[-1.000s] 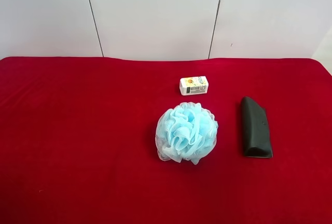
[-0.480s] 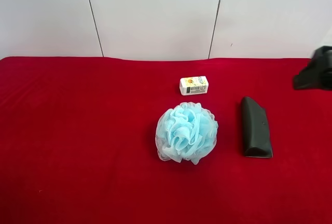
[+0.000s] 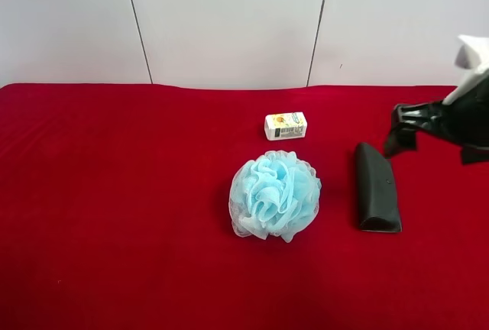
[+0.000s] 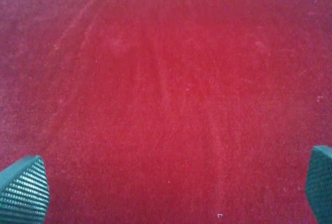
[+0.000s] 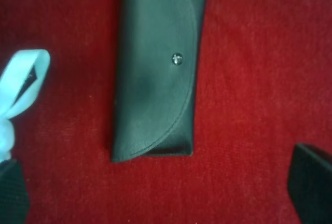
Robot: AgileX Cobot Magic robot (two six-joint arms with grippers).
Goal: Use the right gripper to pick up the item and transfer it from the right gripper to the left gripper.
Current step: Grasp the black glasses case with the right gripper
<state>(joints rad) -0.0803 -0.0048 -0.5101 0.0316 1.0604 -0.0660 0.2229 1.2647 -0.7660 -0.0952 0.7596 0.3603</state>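
Black glasses case [image 3: 377,186] lies flat on the red tabletop [image 3: 114,231], toward its right-arm-side edge, untouched. Blue bath puff [image 3: 275,196] beside it, mid-tabletop; small white box [image 3: 286,126] nearer the far edge. Right claw [image 5: 161,190] hovers over the case, spread wide, empty. Left claw [image 4: 171,187] gapes over bare tabletop. Step: pickup approach; next likely descend, straddle the case's width, close.

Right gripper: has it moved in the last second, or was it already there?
Yes. The right gripper entered from the exterior high view's right edge and moved leftward toward the black case, which stayed put.
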